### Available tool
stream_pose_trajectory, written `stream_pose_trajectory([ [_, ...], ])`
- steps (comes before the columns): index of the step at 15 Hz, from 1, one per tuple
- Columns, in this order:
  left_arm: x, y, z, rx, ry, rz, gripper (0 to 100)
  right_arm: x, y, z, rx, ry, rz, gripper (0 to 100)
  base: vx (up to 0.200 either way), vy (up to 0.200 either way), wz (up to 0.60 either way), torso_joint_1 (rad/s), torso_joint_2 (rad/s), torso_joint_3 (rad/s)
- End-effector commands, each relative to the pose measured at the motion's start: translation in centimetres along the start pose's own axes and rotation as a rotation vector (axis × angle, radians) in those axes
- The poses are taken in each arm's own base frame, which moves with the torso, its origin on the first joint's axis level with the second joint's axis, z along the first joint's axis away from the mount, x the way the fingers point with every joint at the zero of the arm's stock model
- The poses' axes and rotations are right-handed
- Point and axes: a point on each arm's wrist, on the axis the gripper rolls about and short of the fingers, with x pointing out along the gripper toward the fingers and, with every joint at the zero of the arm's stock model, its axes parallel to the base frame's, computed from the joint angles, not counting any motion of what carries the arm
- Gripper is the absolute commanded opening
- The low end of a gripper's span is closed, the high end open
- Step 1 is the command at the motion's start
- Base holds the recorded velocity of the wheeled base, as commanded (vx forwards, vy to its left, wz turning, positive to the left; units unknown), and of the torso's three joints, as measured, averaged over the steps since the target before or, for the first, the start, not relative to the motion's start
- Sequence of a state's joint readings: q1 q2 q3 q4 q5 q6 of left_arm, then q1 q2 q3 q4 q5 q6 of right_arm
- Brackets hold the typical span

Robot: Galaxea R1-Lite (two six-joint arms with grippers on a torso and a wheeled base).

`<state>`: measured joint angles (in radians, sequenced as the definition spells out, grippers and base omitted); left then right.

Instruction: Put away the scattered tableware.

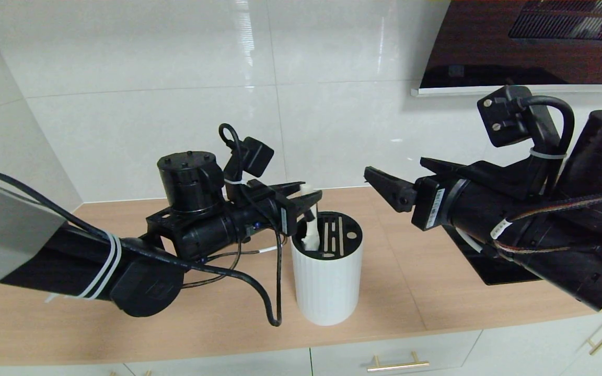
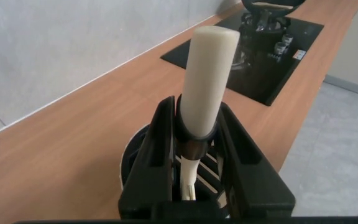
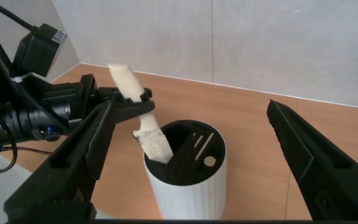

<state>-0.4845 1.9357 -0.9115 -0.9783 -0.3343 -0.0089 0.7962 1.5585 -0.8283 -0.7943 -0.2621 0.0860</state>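
A white ribbed utensil holder (image 1: 327,282) with a black slotted lid stands on the wooden counter. My left gripper (image 1: 306,201) hovers just above its left rim, opening around the cream handle of a utensil (image 1: 309,222). The utensil's white lower end dips into an opening in the lid. In the left wrist view the handle (image 2: 210,74) stands up between the fingers (image 2: 163,137), with the holder (image 2: 132,165) below. The right wrist view has the utensil (image 3: 148,134) tilted into the holder (image 3: 188,180). My right gripper (image 1: 395,175) hangs open to the right of the holder, above the counter.
A black cooktop (image 1: 489,269) is set into the counter (image 1: 411,271) at the right, with a dark pot (image 2: 266,15) on it. A dark range hood (image 1: 531,42) hangs above. White tiled wall lies behind. Drawers with gold handles (image 1: 397,362) run below the counter's front edge.
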Motion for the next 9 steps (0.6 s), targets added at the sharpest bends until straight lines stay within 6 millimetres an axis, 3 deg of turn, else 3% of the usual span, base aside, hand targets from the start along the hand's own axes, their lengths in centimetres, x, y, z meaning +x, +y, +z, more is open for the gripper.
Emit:
stream_pose_trajectory([
  [1,0.06,-0.05,0.19,0.007,-0.02,-0.002,100,0.03,0.0,-0.04,0.0,0.001,0.0,100,0.0,0.0,0.0,0.0,0.0,0.0],
  [9,0.02,-0.16,0.64,0.015,-0.049,0.008,100,0.0,0.0,0.0,0.0,0.0,0.0,100,0.0,0.0,0.0,0.0,0.0,0.0],
])
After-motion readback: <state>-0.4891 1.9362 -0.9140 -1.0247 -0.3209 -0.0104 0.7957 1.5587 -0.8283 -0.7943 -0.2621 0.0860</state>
